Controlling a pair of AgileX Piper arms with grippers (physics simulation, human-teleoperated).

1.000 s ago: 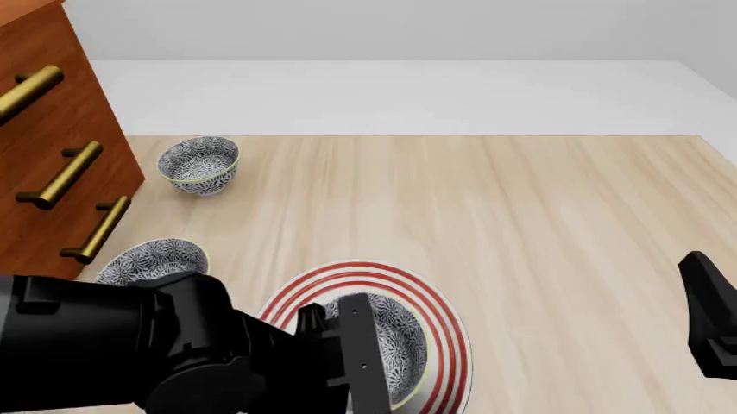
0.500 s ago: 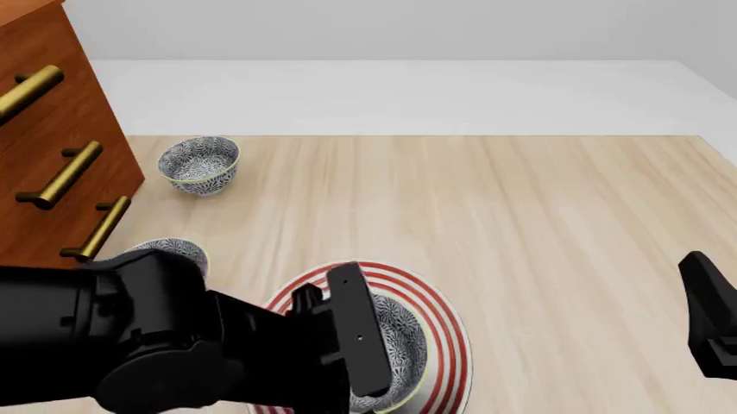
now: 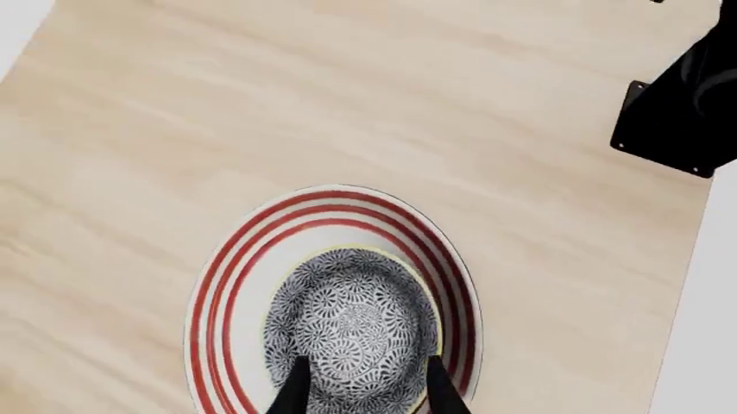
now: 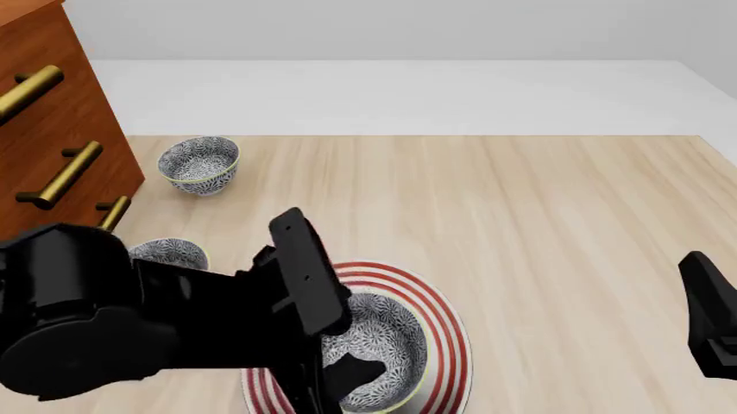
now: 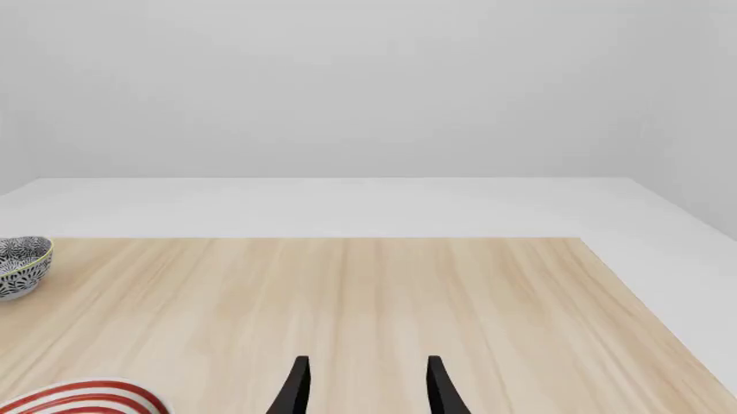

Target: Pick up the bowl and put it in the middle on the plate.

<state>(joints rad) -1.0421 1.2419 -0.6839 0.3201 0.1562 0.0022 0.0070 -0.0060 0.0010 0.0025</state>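
My left pincer point(image 3: 362, 392) hangs spread above the bowl, gripping nothing; my right pincer point(image 5: 364, 388) is spread too, over bare desk point(image 4: 553, 216). The plate point(image 3: 230, 285) lies near the desk's near edge, the bowl point(image 3: 351, 323) sitting in its middle.

pale matt wood-grain table point(image 4: 553, 224), glossy glazed bowl point(image 3: 351, 332), smooth plate point(image 3: 236, 276), brass-look drawer handles point(image 4: 64, 177)

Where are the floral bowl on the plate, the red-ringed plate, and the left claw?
Small blue-grey floral bowl with yellowish rim point(image 3: 351, 323): left wrist view, inner floor.
Large white plate with red rings point(image 3: 334, 200): left wrist view, ringed rim.
Left claw point(image 3: 362, 384): left wrist view, midway between fingertips, open over the bowl.
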